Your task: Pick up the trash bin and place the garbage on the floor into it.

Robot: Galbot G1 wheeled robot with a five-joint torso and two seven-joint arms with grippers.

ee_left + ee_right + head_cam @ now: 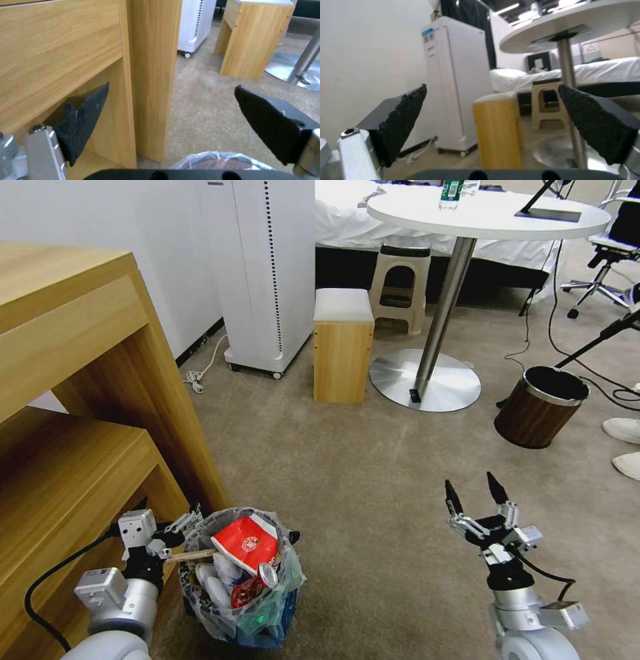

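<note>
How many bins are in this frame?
2. The trash bin, full of garbage, stands on the carpet beside the left gripper near the wooden desk. A brown bin stands farther off, right of the round table's base.

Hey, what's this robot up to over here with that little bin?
It is tidying litter. The trash bin stands on the beige carpet beside a wooden desk, already stuffed with a red paper cup, wrappers and other rubbish. The left gripper sits open at the bin's rim, holding nothing. The right gripper hovers open over bare carpet, also empty.
</note>
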